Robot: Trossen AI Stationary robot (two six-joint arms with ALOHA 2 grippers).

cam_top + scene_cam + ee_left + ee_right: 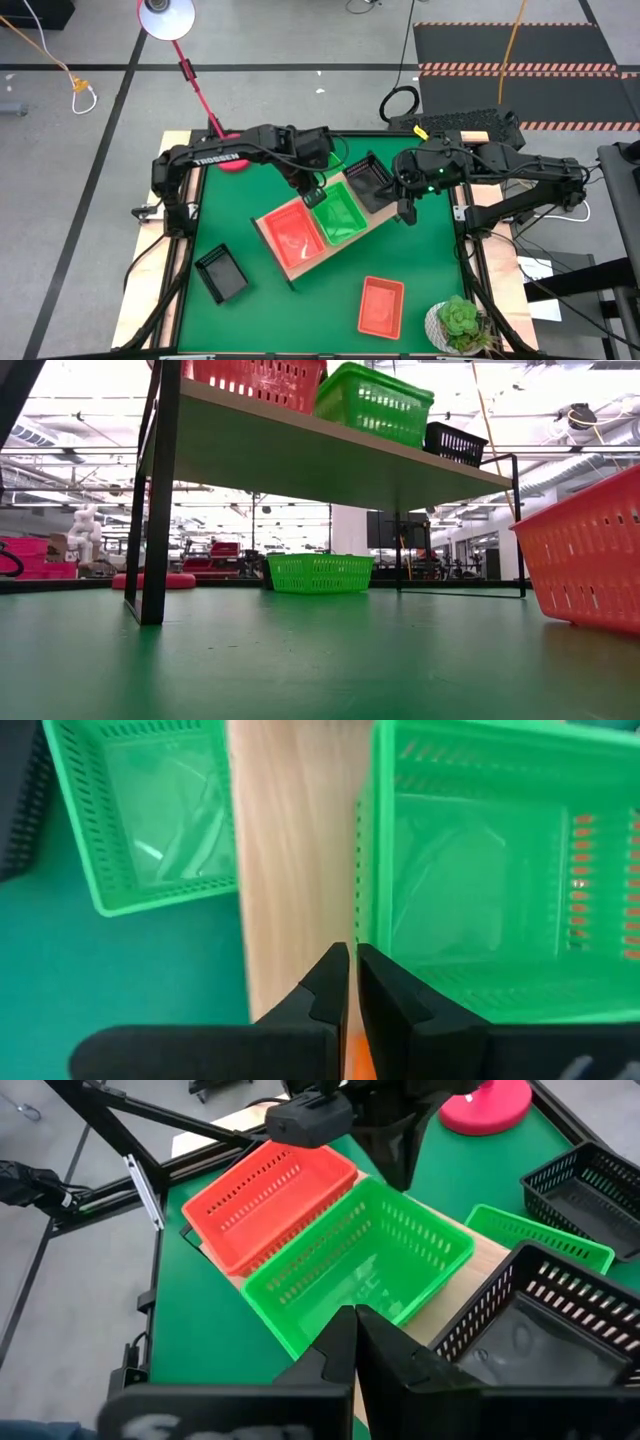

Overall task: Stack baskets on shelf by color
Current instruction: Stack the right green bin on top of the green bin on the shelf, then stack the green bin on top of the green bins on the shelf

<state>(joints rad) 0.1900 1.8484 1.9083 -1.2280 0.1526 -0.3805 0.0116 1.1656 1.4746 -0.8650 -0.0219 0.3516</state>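
The shelf [345, 245] sits tilted in the middle of the green worktop [300, 320], w/ three baskets on top in a row: an orange-red basket [291, 234] at the left end, a green basket [341, 214] in the middle, and a black basket [380, 192] at the right, far end. The left claw [313, 195] is over the far edge of the green basket on the shelf; its fingers are closed, almost touching, w/ nothing between them. The right claw [404, 212] hangs just by the black basket on the shelf, fingers also closed and holding nothing. Other baskets are on the worktop: a second green basket [150, 815] on the far side of the shelf, just beside it, a black one [366, 172] far, beyond that green one, another black one [221, 273] well to the left, and an orange-red one [381, 306] near, to the right. A plant in a white pot [458, 325] stands at the near right corner. A red lamp [170, 20] leans over the far left.
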